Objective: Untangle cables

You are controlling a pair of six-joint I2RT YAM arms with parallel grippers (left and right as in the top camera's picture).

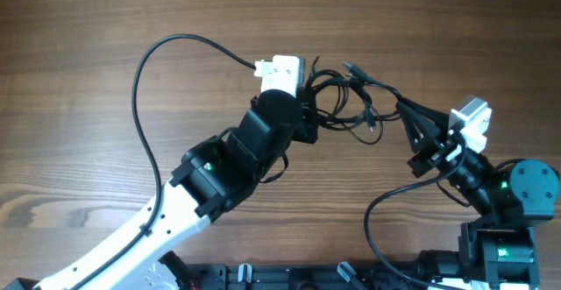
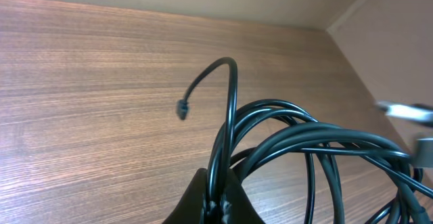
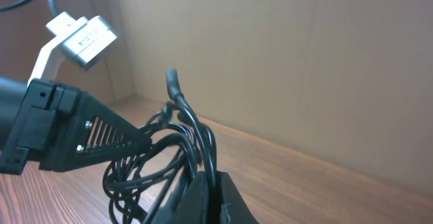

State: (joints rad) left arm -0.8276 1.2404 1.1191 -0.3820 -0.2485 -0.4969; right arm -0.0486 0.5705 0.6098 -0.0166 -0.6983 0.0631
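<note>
The cables (image 1: 346,102) are a tangle of thin black loops hanging between my two grippers above the wooden table (image 1: 105,167). My left gripper (image 1: 308,106) is shut on strands at the tangle's left side. In the left wrist view the cables (image 2: 298,136) rise out of its jaws (image 2: 220,200), with a free plug end (image 2: 183,109) curling over the wood. My right gripper (image 1: 408,115) is shut on strands at the tangle's right side. In the right wrist view the cables (image 3: 193,132) run up from its jaws (image 3: 211,190), and the left gripper (image 3: 101,139) is close by.
A thicker black arm cable (image 1: 145,71) arcs over the table's left half to the left wrist camera (image 1: 280,67). Another arm cable (image 1: 377,215) loops beside the right arm's base (image 1: 504,229). A beige wall (image 3: 304,61) stands behind the table.
</note>
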